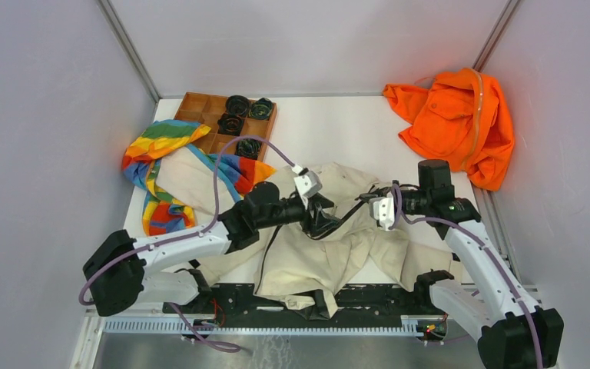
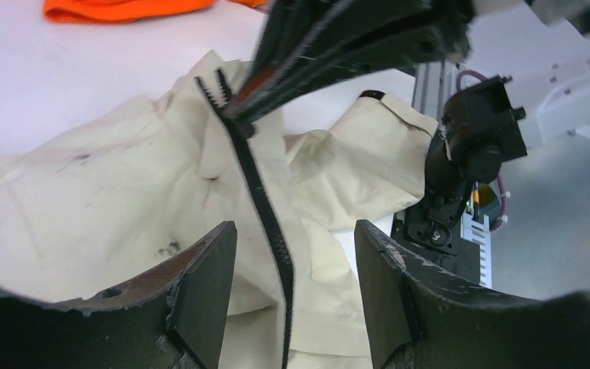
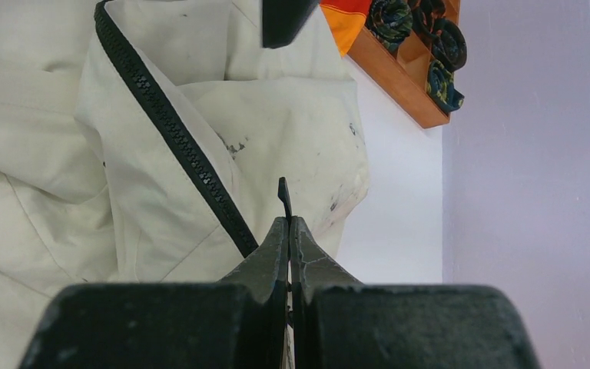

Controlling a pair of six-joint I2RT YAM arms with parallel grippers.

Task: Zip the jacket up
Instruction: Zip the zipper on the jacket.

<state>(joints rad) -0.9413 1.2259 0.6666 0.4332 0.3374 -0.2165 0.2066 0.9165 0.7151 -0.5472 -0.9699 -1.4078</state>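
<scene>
Top view: the cream jacket [image 1: 319, 257] lies crumpled at the near edge of the desk [image 1: 338, 127], spread left to right. The left fingers [image 1: 319, 218] and right fingers [image 1: 369, 197] meet over its middle (too small to judge their grip here). An orange garment [image 1: 453, 123] sits far right; a rainbow-striped cloth [image 1: 161, 150] and a wooden tray [image 1: 200, 104] sit far left.

Left wrist view: the left fingers [image 2: 200, 284] are spread apart, grasping nothing. The black zipper tape [image 2: 265, 207] runs lengthwise between them, its lower end cut off.

Right wrist view: the right fingers [image 3: 273, 254] are clenched on the tape's end, and a small black tab [image 3: 283, 196] pokes out beyond them. The tape slants away to the upper left.
</scene>
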